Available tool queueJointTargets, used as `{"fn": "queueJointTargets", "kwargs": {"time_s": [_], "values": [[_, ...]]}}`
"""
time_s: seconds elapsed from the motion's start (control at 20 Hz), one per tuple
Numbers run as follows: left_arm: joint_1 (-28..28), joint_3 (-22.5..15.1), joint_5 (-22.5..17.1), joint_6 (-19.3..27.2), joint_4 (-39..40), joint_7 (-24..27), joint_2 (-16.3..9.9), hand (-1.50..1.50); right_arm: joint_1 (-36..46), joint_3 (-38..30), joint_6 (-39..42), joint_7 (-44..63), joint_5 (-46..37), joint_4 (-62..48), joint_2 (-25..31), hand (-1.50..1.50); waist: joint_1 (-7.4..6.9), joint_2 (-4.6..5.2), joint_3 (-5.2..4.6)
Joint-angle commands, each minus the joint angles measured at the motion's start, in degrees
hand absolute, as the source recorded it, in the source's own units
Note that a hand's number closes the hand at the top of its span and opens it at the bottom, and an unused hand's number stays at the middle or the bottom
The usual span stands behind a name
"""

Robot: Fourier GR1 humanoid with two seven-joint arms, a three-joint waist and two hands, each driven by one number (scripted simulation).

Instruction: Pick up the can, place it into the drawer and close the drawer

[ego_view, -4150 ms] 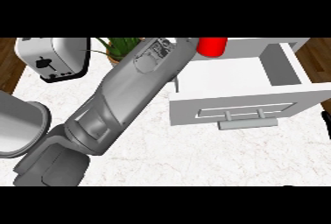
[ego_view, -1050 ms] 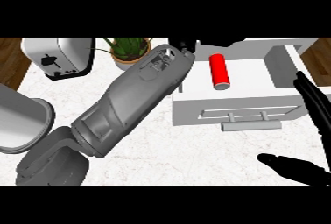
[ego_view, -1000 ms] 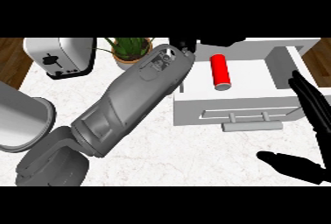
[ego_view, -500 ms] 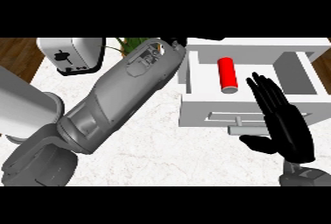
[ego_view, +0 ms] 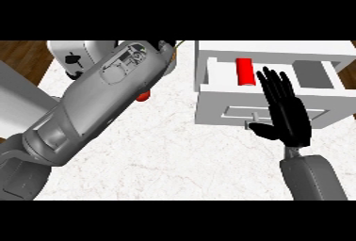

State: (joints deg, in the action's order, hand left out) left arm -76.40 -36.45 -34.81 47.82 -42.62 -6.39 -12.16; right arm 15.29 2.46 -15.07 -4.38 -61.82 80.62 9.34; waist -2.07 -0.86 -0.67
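The red can [ego_view: 245, 71] lies on its side inside the open white drawer [ego_view: 215, 101], toward the left of its well. My right hand [ego_view: 287, 113] is open with straight fingers pointing away from me. It lies over the drawer's front panel and handle [ego_view: 236, 113], fingertips reaching past the panel's top edge just right of the can. My left forearm crosses the view from lower left to top centre. Only a dark bit of my left hand [ego_view: 167, 46] shows at its far end, left of the drawer.
A white toaster [ego_view: 75, 57] stands at the back left. A grey rounded object [ego_view: 15, 101] sits at the left edge. A small red thing [ego_view: 143, 96] peeks out from under my left forearm. Marble counter [ego_view: 173, 160] spreads in front of the drawer.
My right hand has come in from the right edge and now lies flat over the drawer front. The can has gone from my left hand into the drawer. The drawer stays open.
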Motion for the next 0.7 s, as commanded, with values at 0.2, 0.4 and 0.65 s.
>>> {"fn": "queueJointTargets", "kwargs": {"time_s": [0.2,0.4,0.65], "values": [[4.5,0.15,1.58,-3.03,-10.58,-5.86,-9.16,-1.5,7.43,-3.44,-9.05,-3.37,-2.73,-19.94,-0.6,-1.5,-0.51,0.89,0.73],[9.07,-0.47,2.32,-1.7,-17.59,-7.96,-11.65,-1.5,15.52,-5.39,-11.98,-2.28,-5.22,-29.52,-0.36,-1.5,-1.62,0.92,0.73],[13.31,0.12,2.84,-3.07,-20.84,-8.6,-13.96,-1.5,22.28,-8.85,-21.34,-3.69,-5.4,-39.7,-0.98,-1.5,-1.86,1.47,0.77]]}}
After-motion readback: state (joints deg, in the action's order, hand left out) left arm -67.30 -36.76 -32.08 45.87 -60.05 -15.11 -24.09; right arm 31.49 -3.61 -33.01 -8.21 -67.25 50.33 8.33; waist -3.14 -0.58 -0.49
